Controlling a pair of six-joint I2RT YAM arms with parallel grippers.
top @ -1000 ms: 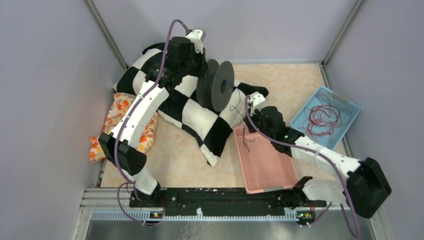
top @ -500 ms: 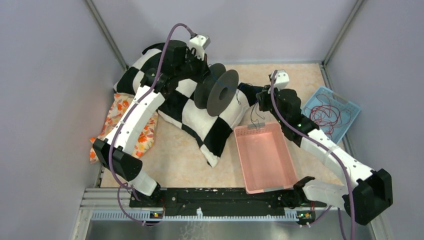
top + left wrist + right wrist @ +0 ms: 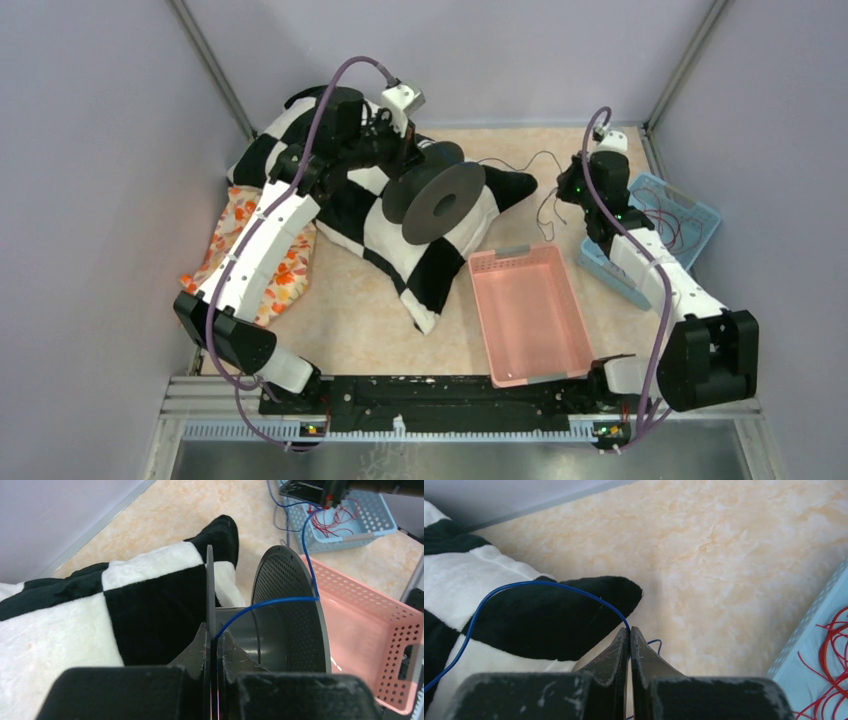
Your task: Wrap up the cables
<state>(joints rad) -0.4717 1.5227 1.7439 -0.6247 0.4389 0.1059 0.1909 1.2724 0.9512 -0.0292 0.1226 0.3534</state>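
Black fingers of the left gripper (image 3: 214,637) are clenched on the near flange of the grey spool (image 3: 295,630). From its hub the cable (image 3: 265,602), thin, light and limp, runs over the far flange to the right gripper (image 3: 629,632), pinched shut on it. It probably slips easily; holding it close to the spool seems best.

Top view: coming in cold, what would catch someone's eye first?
The dark grey spool, clamped by its flange in the left gripper, sits over the black-and-white checkered pillow just left of centre. A thin blue cable runs from its core across to the right gripper, pinched shut on it beside the blue basket of red wire.
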